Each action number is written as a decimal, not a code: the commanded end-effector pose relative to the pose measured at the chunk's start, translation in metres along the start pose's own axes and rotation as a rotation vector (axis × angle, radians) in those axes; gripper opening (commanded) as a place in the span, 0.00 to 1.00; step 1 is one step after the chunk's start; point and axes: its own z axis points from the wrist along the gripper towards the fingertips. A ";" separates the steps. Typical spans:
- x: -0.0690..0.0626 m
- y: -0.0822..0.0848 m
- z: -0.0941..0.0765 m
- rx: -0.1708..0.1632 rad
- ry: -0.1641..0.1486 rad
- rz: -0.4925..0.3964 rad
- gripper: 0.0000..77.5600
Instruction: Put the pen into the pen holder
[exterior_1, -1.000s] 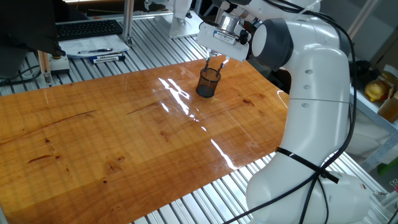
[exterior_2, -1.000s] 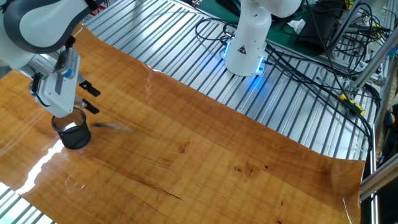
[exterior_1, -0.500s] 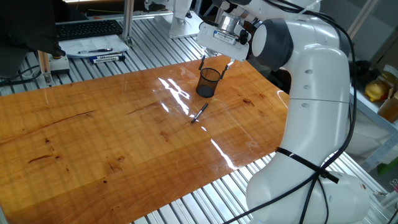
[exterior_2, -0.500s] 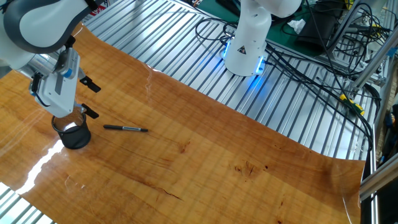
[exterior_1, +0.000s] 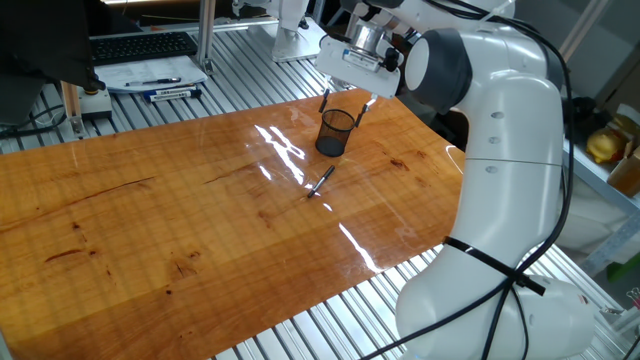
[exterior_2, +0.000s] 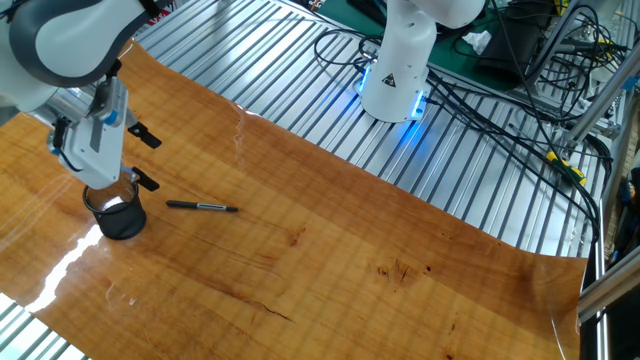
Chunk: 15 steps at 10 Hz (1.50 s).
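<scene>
The thin black pen (exterior_2: 202, 207) lies flat on the wooden tabletop (exterior_2: 330, 270) just beside the black wire-mesh cup (exterior_2: 121, 214), not inside; above the cup the gripper (exterior_2: 141, 158) hangs spread and empty, and a careless descent could topple the cup

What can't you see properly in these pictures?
- Inside of the small black wire-mesh cup: in both fixed views the mesh is too dark to see its bottom.
- Markings on the thin black pen lying on the wooden table: too small in both views.
</scene>
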 end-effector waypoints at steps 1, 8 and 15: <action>0.001 0.000 -0.002 0.019 -0.038 -0.046 1.00; 0.044 0.000 0.020 0.157 -0.267 -0.200 1.00; 0.045 -0.006 0.049 0.137 -0.370 -0.237 1.00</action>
